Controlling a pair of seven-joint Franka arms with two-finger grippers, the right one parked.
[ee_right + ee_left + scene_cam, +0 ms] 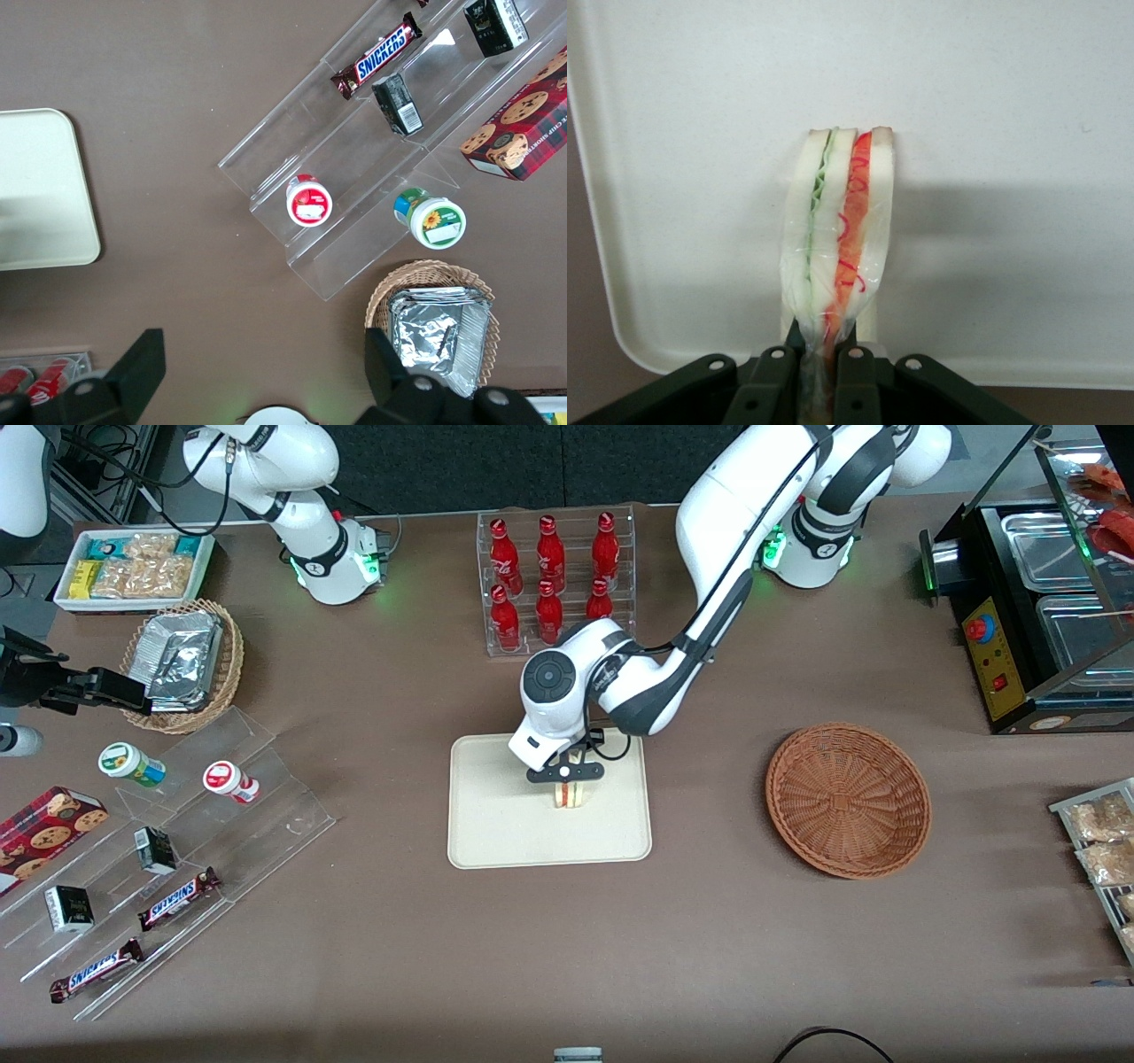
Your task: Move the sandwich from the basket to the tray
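Observation:
The sandwich (568, 794) (839, 232), a clear-wrapped wedge of white bread with green and red-orange layers, hangs over the cream tray (496, 828) (992, 106), its lower end close to or touching the tray floor. My left gripper (567, 772) (818, 372) stands directly above it, shut on the sandwich's top end, with the dark fingers (772, 385) pinching the wrapper and bread. The reddish-brown wicker basket (848, 799) lies beside the tray toward the working arm's end of the table, with nothing showing inside it.
A clear rack of red bottles (554, 580) stands farther from the front camera than the tray. Toward the parked arm's end are a tan basket of foil packets (184, 662), a clear stepped stand with snacks (168, 868) and a white bin (133, 567). A black appliance (1036, 611) sits at the working arm's end.

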